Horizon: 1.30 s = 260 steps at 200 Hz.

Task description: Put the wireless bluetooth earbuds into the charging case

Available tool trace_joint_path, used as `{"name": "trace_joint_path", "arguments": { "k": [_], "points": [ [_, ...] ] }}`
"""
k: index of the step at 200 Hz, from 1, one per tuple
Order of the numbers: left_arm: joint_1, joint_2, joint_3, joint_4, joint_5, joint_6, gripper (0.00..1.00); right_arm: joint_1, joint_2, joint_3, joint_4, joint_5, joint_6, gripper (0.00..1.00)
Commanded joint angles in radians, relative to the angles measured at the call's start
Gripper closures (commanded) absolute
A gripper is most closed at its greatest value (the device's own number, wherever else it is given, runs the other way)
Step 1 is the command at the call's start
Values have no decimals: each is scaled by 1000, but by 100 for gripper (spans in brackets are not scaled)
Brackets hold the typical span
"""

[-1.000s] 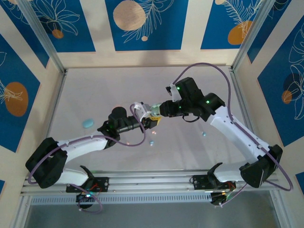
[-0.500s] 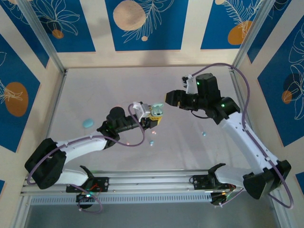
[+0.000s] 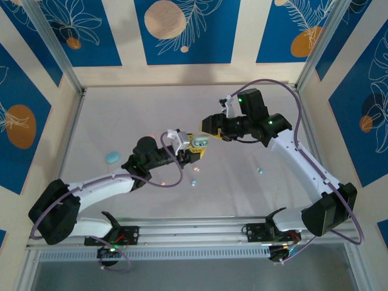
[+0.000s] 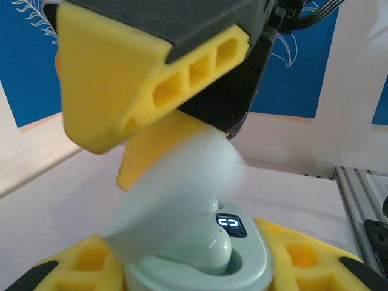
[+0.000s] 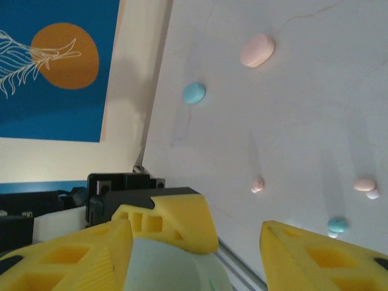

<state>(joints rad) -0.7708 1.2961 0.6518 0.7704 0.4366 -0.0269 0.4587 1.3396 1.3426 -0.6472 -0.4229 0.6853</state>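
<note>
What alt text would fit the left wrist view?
A mint case, its lid up and blurred, sits clamped in the left gripper, with both mint earbuds seated inside beside a lit display. The yellow-fingered right gripper hangs close above the lid.

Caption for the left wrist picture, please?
Left gripper holds the open mint case, both earbuds seated, the right gripper at its lid.
</note>
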Motion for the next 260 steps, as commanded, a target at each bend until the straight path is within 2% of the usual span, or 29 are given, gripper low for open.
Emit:
{"name": "trace_joint_path", "arguments": {
  "k": [1, 32, 76, 113, 143, 198, 236, 260],
  "points": [
    [-9, -26, 31, 49, -3, -13, 69, -4, -34, 2, -46, -67, -28, 41],
    [-10, -25, 33, 66, -1, -23, 69, -31, -68, -53, -3, -128, -6, 41],
    [-9, -21, 40, 130, 12, -70, 68, -90, -113, -175, 166, -319, 89, 42],
    [-10, -9, 68, 147, 43, -99, 68, -87, -75, -203, 239, -462, 143, 43],
    [-10, -3, 86, 139, 60, -112, 67, -78, -48, -210, 291, -530, 169, 51],
    [-10, 5, 96, 137, 65, -113, 67, -70, -29, -232, 388, -614, 228, 49],
    [-9, 12, 97, 128, 66, -108, 66, -70, -23, -234, 389, -612, 227, 67],
    [-10, 8, 92, 102, 52, -92, 63, -82, -25, -238, 382, -596, 228, 74]
  ]
}}
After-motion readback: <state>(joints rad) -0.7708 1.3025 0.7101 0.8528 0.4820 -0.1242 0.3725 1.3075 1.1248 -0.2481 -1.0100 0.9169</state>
